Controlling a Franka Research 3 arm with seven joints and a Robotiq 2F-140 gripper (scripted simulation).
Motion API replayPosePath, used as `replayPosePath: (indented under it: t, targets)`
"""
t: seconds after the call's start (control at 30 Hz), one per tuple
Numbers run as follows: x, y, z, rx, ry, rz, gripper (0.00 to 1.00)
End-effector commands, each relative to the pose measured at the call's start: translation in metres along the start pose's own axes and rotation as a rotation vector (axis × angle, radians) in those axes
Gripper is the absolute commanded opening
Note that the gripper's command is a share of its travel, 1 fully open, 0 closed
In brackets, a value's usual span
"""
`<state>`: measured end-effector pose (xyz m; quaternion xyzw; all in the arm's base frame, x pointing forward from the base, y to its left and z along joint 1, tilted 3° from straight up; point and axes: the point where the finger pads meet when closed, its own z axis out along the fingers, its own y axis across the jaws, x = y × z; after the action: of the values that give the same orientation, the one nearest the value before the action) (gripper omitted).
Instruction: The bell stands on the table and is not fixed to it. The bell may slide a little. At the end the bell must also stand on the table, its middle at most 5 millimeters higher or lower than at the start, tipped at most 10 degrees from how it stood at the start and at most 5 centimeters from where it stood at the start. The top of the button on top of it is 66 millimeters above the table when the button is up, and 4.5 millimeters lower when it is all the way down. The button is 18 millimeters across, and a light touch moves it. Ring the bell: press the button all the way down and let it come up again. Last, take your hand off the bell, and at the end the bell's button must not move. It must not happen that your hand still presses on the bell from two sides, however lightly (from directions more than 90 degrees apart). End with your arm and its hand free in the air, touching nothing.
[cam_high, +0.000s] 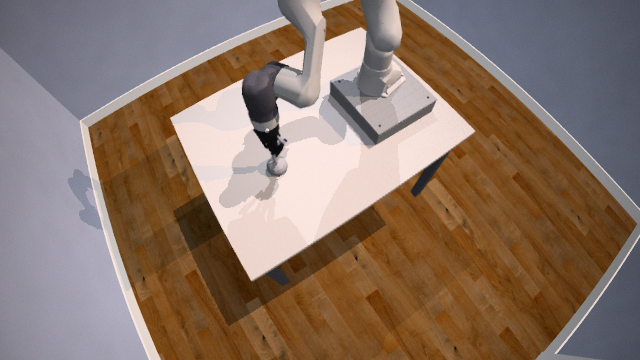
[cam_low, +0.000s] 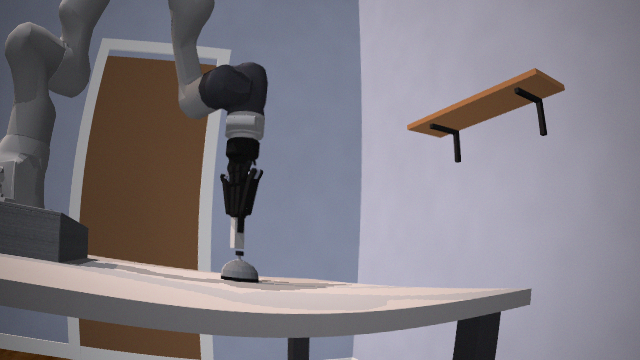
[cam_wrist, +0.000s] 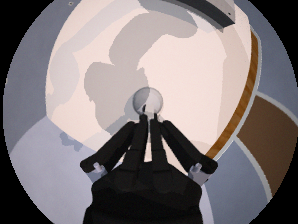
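The bell (cam_low: 240, 270) is a small silver dome with a dark button (cam_low: 240, 254) on top. It stands upright on the white table, left of its middle. It also shows in the overhead view (cam_high: 277, 166) and in the wrist view (cam_wrist: 147, 102). My gripper (cam_low: 239, 247) is shut with nothing between the fingers and points straight down. Its joined fingertips stand directly over the button, at or just above its top; I cannot tell if they touch. In the overhead view the gripper (cam_high: 274, 158) covers the button. In the wrist view the fingertips (cam_wrist: 152, 116) hide part of the dome.
The arm's grey base block (cam_high: 381, 104) sits at the back of the table (cam_high: 320, 165). A wooden wall shelf (cam_low: 487, 102) hangs far off to the right, well above table height. The table's front edge is near the bell in the side view.
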<state>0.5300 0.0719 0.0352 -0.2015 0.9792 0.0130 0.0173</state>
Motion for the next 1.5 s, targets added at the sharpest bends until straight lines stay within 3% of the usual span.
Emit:
replayPosePath:
  t: [0.0, 1.47]
  targets:
    - [-0.0011, 0.0, 0.004, 0.0, -0.003, 0.006, 0.0]
    - [-0.0011, 0.0, 0.0082, 0.0, -0.003, 0.006, 0.0]
